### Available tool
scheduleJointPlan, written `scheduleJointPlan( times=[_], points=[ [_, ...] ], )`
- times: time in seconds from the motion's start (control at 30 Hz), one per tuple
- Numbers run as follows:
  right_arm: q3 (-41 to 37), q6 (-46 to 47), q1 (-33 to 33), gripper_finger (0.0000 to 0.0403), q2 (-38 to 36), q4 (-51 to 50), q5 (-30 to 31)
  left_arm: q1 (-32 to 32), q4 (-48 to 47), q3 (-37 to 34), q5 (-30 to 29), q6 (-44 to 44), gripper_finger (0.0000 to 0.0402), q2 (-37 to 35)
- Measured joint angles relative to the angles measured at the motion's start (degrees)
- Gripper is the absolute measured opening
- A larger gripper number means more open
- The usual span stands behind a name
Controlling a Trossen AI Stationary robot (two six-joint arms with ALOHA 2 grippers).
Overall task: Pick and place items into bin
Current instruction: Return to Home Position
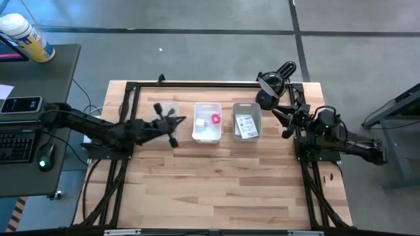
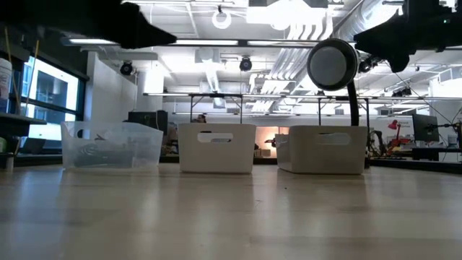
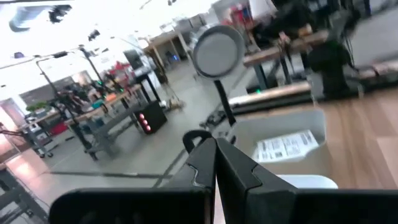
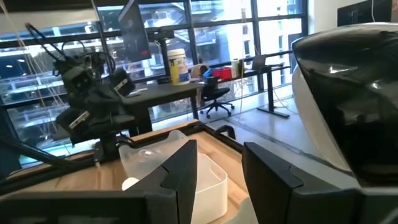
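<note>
Left end effector (image 1: 182,120) closed over clear bin (image 2: 112,148), right end effector (image 1: 279,124) open near gray bin (image 2: 321,152)

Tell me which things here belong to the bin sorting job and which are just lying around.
Job: gray bin with white printed cards; white bin with pink piece; clear bin; left gripper by the clear bin; right gripper beside the gray bin.

Lying about: canister, keyboard, mouse, phone on the side desk; black stand at the table's back.

Left gripper (image 1: 182,120) hovers high, fingers pressed together; right gripper (image 1: 278,123) hovers high, fingers parted.
</note>
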Motion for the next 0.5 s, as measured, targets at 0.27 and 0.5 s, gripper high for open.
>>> scheduleJointPlan(
  times=[0.27,0.5],
  points=[
    [-0.06,0.22,-0.02,0.0119,-0.43,-0.29,0.86,-0.56,2.77,-8.54,-0.35,0.91,0.0001,-12.83],
    [-0.04,0.40,-0.01,0.0119,-0.48,-0.45,0.64,-5.96,2.68,-12.29,-10.48,7.35,0.0001,-22.68]
  ],
)
